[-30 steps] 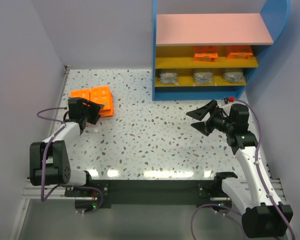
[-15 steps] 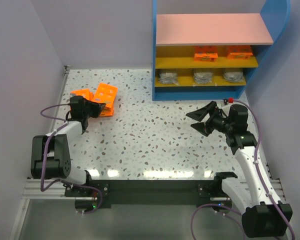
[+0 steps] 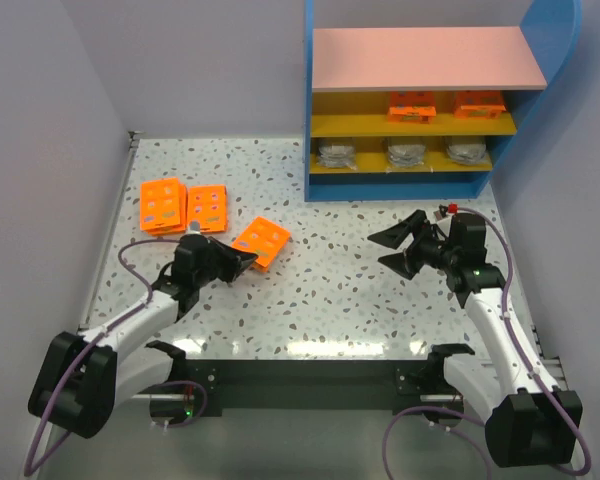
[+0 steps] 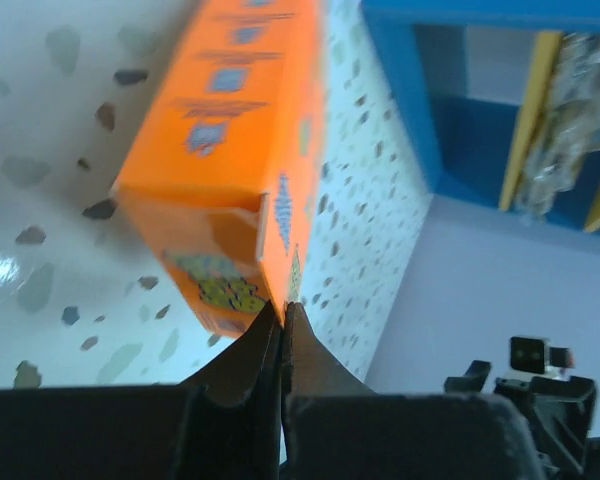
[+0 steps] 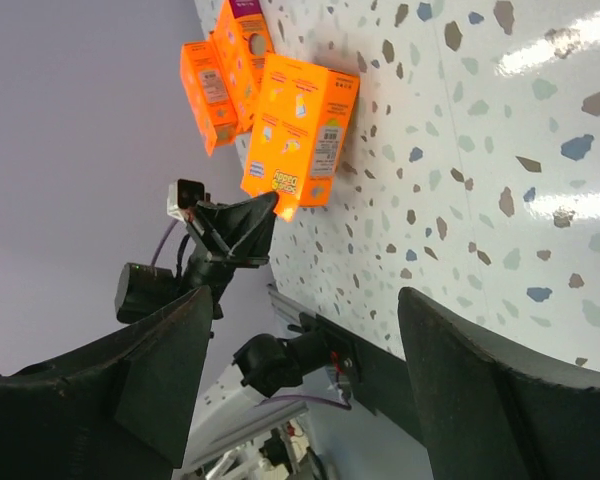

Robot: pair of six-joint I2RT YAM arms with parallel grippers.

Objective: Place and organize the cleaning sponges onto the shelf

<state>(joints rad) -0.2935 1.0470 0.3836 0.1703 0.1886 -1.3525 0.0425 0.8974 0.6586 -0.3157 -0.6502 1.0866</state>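
My left gripper is shut on the near edge of one bright-orange cleaning sponge pack, held low over the table left of centre. In the left wrist view the pack stretches away from the closed tips. Two more orange packs lie side by side at the far left. The shelf stands at the back right, with two orange packs on its upper yellow board and three wrapped grey pads on the lower one. My right gripper hangs open and empty in front of the shelf.
The pink top board of the shelf is bare. Grey walls close in the table on the left and at the back. The right wrist view looks across the speckled table at the held pack and the left gripper.
My left gripper shut on one orange pack, pulled it off the group at the far left and carried it right and nearer. The right gripper sank slightly.
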